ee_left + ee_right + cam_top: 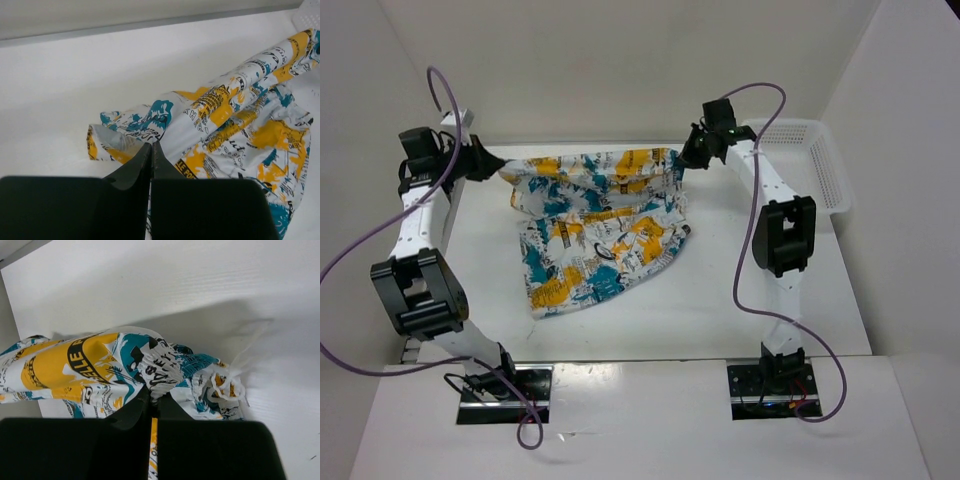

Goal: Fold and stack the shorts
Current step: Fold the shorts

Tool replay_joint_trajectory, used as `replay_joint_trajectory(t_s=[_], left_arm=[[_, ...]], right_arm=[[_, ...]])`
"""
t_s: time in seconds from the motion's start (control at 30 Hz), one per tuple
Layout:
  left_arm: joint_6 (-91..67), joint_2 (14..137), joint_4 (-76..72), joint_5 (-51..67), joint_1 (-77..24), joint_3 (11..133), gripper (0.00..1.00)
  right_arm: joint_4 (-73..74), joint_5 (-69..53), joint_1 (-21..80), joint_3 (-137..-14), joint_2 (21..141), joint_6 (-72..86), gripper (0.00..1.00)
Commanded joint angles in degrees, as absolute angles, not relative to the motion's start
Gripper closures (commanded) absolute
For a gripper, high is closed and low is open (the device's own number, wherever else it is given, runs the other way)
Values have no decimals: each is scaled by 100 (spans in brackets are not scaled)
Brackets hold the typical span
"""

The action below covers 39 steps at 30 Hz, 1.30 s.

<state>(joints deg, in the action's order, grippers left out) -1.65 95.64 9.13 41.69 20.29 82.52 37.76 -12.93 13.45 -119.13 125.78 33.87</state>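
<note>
White fabric splashed with yellow-orange and teal and set with small black lettering: the shorts (600, 225) lie on the far half of the pale bench (740, 300), between the two arms. Their far edge is drawn out into a band running left to right. The rest spreads toward the near side in rumpled folds, and one lobe reaches to the near-left.

At the band's left end, near the far-left corner of the bench, sits the left claw (497, 172). Its fingers are pressed together on a corner of the shorts. In the left wrist view the two dark fingers meet in a thin seam with cloth bunched right at their tips. Creased folds fan away to the right.

At the band's right end sits the right claw (684, 158), likewise clamped on the shorts. In the right wrist view a gathered, puckered edge of the fabric sits at the fingertips, and a strip of yellow print shows in the slit between the fingers. A white drawstring (227, 385) lies in loose loops just right of the pinch, on the cloth.

Neither claw touches the bench surface.

A white mesh basket (810, 165) stands at the far-right corner of the bench, beyond the right arm and apart from the shorts. Purple cables (360, 260) loop off both arms.
</note>
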Motion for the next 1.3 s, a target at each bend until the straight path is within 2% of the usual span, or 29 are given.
replay_joint_trajectory(t_s=[0.0,0.23,0.43,0.63,0.93,1.13,1.27], left_arm=[[0,8668,728,4421,2074,7685,100],[0,7007,1028,4755,2074,6050,100],[0,6100,1652,4878,2074,5406,100],[0,5590,1724,4606,2021,4581,100],[0,5257,1906,3648,2021,4755,100],[0,4633,2329,3270,1864,4650,100],[0,3737,2583,3278,1811,4325,100]], right_arm=[[3797,-1397,1274,-11342,11963,3287,100],[3446,-1573,1274,-9389,10575,3287,100],[3418,-1635,1274,-8026,9590,3393,100],[3550,-1634,1274,-7577,9132,3393,100],[3771,-1670,1274,-7392,8781,3103,100],[3771,-1740,1274,-6997,8368,2927,100],[3823,-1802,1274,-6663,7955,2927,100]])
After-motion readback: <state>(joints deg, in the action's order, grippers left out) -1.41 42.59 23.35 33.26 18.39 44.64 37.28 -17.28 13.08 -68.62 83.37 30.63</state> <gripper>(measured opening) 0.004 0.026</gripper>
